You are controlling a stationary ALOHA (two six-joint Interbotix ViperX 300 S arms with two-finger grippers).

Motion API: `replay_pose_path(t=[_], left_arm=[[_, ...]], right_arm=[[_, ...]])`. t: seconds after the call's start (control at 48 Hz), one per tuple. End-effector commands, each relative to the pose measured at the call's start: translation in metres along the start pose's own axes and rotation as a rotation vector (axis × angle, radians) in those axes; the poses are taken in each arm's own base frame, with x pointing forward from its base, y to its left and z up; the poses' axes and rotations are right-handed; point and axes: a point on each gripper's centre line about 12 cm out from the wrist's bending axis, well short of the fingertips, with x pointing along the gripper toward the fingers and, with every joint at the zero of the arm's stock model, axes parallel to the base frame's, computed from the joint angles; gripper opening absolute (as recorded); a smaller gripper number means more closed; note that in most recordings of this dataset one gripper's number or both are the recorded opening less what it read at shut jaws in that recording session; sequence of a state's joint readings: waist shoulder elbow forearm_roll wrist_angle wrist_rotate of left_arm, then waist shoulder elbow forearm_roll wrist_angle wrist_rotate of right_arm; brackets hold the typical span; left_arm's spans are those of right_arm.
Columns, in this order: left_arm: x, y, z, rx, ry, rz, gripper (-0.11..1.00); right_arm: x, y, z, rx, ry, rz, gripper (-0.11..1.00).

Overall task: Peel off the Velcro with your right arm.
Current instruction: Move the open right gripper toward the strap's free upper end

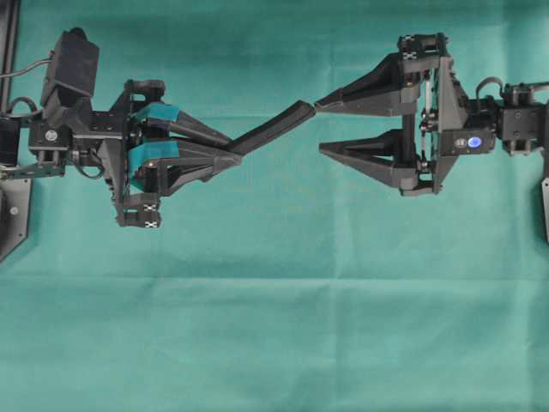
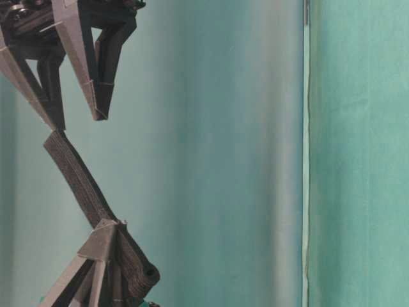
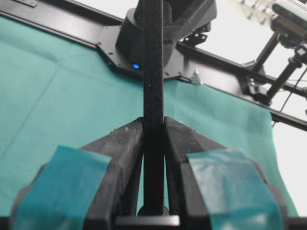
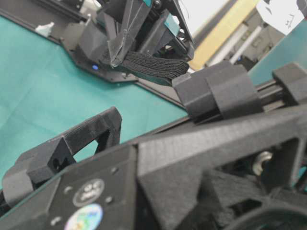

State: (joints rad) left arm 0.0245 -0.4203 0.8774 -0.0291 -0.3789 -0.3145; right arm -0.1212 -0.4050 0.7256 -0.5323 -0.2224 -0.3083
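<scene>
Teal-taped fingers (image 3: 120, 158) of the left gripper (image 1: 225, 146) fill my left wrist view, and they're clamped narrow on the Velcro (image 1: 273, 127), which runs straight out from between them toward the other arm. So the strip is up in the air over the green cloth (image 1: 274, 326), one end pinched, the free end reaching toward the right side.

From overhead, that free end sits right at the tip of the upper finger (image 1: 364, 93) of the right gripper (image 1: 319, 127). Touching or just beside, I honestly can't tell. The right jaws stand wide apart, and nothing is between them yet. In the table-level view the end of the strip seems to meet one fingertip instead of sitting in the gap.

What worries me:

- If I close now, the jaws probably snap shut on air, because the strip lines up with one finger and not the middle of the opening.
- If that fingertip pushes on the end, the strip is floppy and will likely bend away, so I'd be chasing it.
- If I only catch the very tip, I'd guess it slips out once I pull.
- I can't see a split between layers at the free end, so I might grab both and just tug the whole thing against the left grip.
</scene>
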Motion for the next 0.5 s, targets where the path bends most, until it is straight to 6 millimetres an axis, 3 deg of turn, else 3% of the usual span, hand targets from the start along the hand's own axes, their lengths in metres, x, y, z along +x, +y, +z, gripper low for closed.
replay_pose_path(t=[0.0,0.25,0.479], left_arm=[[-0.0006,-0.0017,0.0077,0.003,-0.026,-0.006,0.11],[-0.0006,-0.0016,0.0075,0.003,-0.024,-0.005,0.11],[-0.0004,-0.0013,0.0081,0.003,-0.025,-0.004,0.11]], right_arm=[[0.0001,-0.0082,0.0081,-0.003,-0.024,-0.022,0.76],[0.0001,-0.0088,0.0085,-0.003,-0.025,-0.023,0.6],[0.0001,-0.0083,0.0081,-0.003,-0.024,-0.022,0.54]])
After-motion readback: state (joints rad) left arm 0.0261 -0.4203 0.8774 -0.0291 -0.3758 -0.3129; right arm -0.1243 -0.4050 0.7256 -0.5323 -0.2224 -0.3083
